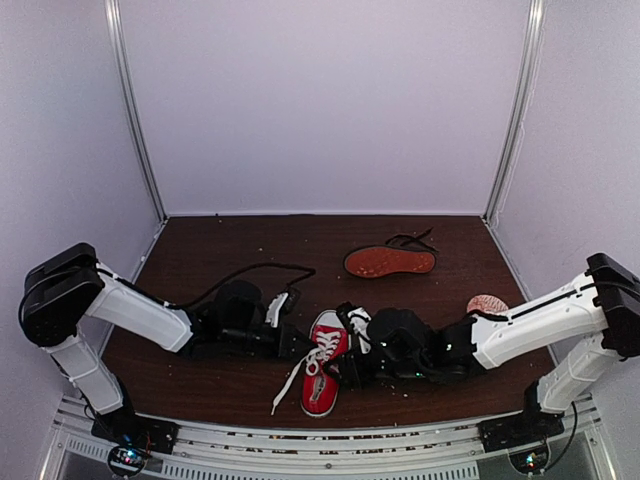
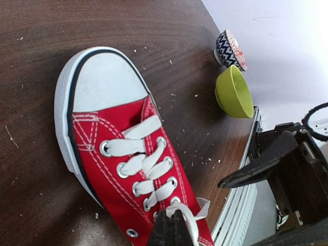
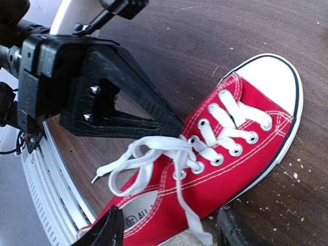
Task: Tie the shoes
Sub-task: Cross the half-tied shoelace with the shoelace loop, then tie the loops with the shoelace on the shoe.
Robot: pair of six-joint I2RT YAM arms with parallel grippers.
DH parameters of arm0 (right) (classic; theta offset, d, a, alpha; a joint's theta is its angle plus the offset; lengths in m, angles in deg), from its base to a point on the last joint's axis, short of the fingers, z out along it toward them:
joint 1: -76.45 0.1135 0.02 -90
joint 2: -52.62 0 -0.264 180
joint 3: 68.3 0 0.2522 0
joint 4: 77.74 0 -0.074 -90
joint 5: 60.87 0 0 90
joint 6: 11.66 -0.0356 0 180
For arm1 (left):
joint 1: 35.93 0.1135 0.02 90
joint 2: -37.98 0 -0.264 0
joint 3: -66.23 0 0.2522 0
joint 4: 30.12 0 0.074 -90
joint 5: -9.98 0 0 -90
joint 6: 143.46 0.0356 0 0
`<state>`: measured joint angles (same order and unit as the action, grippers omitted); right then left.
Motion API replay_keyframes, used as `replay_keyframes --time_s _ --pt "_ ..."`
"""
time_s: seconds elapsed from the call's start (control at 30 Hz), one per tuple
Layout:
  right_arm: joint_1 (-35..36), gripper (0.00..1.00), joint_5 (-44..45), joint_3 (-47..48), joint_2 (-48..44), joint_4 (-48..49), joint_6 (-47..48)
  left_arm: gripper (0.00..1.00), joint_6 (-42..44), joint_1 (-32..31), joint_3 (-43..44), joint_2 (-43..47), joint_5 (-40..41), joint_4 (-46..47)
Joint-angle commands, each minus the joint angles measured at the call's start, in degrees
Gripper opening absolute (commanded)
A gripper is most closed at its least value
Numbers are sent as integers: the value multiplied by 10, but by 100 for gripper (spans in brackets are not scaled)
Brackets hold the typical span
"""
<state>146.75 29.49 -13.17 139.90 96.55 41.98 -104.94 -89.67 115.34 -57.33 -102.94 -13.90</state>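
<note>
The white lace [image 3: 154, 151] loops loosely over the red sneaker [image 3: 246, 171]; left jaws pinch it, right jaws open.

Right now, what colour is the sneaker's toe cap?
The toe cap is white; left wrist view shows it best.

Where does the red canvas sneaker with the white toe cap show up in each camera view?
Top external: red canvas sneaker low centre of the picture.
Left wrist: sneaker fills the lower centre, toe pointing upper left.
Right wrist: sneaker across the right half, toe at upper right.
Shared landmark: its white laces.
</note>
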Motion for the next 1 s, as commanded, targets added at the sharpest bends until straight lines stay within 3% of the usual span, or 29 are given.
replay_keyframes --time_s 0.0,0.3,0.53,0.77,0.87,0.97 --pt "34 65 79 57 4 -60 14 0 -11 -3 -6 13 13 29" --pt "64 69 100 123 78 -99 4 0 -16 -3 -5 10 17 32" --pt "73 66 145 171 121 -157 3 0 -16 -3 -4 9 16 35" --pt "73 50 166 193 132 -181 -3 0 -17 -3 -3 2 12 39" --pt "72 34 173 189 124 -185 -7 0 -18 -3 -6 6 20 39" --pt "73 12 179 177 104 -180 -10 0 -19 -3 -10 13 35 32"
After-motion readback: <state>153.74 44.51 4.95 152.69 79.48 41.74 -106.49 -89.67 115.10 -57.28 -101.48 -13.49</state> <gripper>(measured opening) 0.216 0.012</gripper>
